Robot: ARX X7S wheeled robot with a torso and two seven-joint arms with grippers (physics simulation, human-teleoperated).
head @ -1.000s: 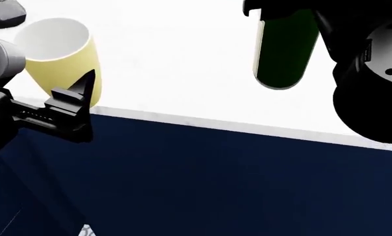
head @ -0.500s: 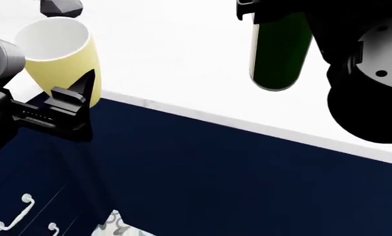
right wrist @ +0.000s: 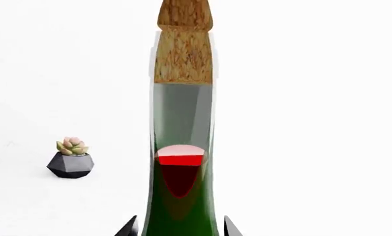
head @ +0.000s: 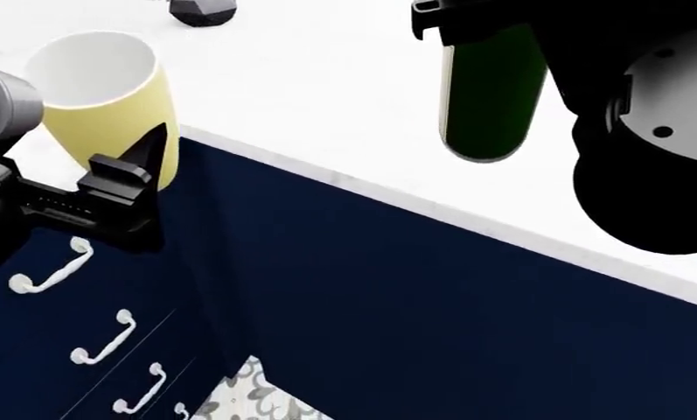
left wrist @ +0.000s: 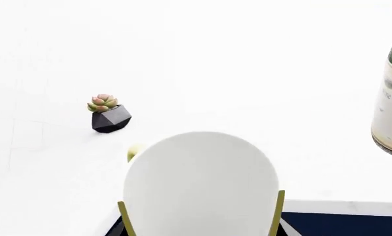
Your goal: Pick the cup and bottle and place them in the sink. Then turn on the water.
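The pale yellow cup (head: pixel 97 92) with a white inside is held upright over the counter's front edge by my left gripper (head: pixel 138 156), which is shut on its side. In the left wrist view the cup (left wrist: pixel 200 187) fills the lower middle and hides the jaws. The dark green bottle (head: pixel 488 96) hangs clear of the counter in my right gripper (head: pixel 488 22). In the right wrist view the bottle (right wrist: pixel 181 196) with its tan cork (right wrist: pixel 184 44) stands between the black fingertips (right wrist: pixel 127 228). Its whitish label (left wrist: pixel 391 113) shows in the left wrist view. The sink is out of view.
A white counter (head: pixel 324 79) runs over a navy cabinet front (head: pixel 418 315) with white drawer handles (head: pixel 51 271). A succulent in a black faceted pot (left wrist: pixel 109 115) stands farther back on the counter; it also shows in the right wrist view (right wrist: pixel 70 160).
The head view has swung: the counter edge now slants more steeply, drawer handles have come into view and the pot has slid right. Cup and bottle stay in the grippers.
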